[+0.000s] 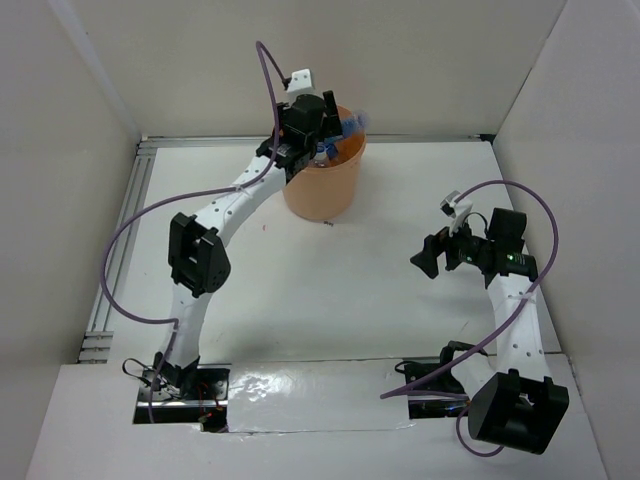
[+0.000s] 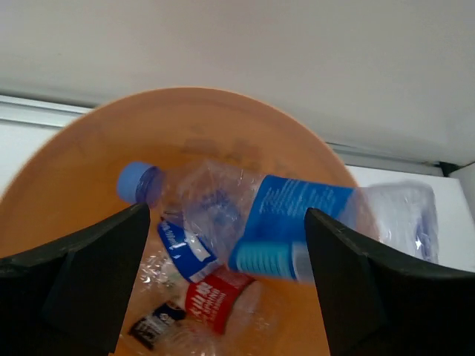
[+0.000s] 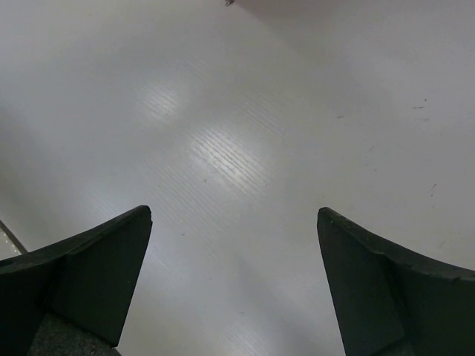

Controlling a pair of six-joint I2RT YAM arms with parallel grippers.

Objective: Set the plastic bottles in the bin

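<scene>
The bin [image 1: 322, 192] is a pale-orange bucket at the back of the table, and the left wrist view looks down into it past its rim [image 2: 185, 95]. My left gripper [image 1: 316, 142] [image 2: 226, 215] hangs open over its mouth. Below the spread fingers a clear bottle with a blue label [image 2: 297, 222] [image 1: 352, 125] lies across the opening, blue cap to the left, slightly blurred, touching neither finger. Deeper inside lie other plastic bottles: one blue-labelled [image 2: 182, 248], one red-labelled [image 2: 215, 297], one black-labelled [image 2: 156, 322]. My right gripper [image 1: 428, 258] [image 3: 234, 211] is open over bare table, holding nothing.
White walls enclose the table on three sides. A metal rail [image 1: 118, 240] runs along the left edge. A purple cable [image 1: 130, 300] loops beside the left arm, and another cable [image 1: 520, 195] arcs over the right arm. A small dark speck [image 1: 327, 222] lies by the bin's base.
</scene>
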